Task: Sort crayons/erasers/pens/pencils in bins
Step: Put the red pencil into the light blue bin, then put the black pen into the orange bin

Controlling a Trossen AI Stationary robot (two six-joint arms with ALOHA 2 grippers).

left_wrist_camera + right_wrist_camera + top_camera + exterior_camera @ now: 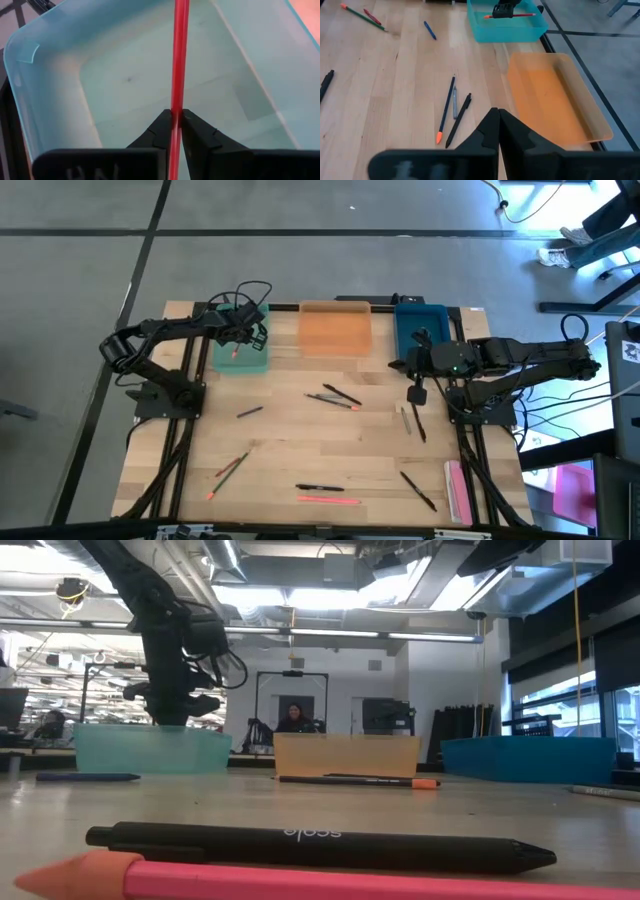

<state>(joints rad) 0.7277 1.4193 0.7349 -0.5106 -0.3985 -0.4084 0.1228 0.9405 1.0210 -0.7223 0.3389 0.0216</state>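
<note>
My left gripper (175,114) hangs over the teal bin (240,360) at the far left, shut on a red pencil (179,60). In the right wrist view the pencil (512,15) lies about level across that bin (505,27). The orange bin (335,330) and the blue bin (420,325) stand to its right along the far edge. My right gripper (417,393) hovers shut above the table's right side with nothing in it. Black pens (418,490) and coloured pencils (228,470) lie flat on the wood. My left gripper pinches the red pencil's shaft (176,102) between its two fingertips. The fingers slant down from above and lie across the pencil. The pencil runs on past the fingers over the teal bin's floor; I cannot tell whether it touches the floor.
A pen and pencils lie crossed at the table's middle (335,397), a short dark stick (248,412) to their left, and a pen with a pink pencil (330,500) by the near edge. A wide pink strip (458,490) lies at the near right. A person sits in the room behind (295,720).
</note>
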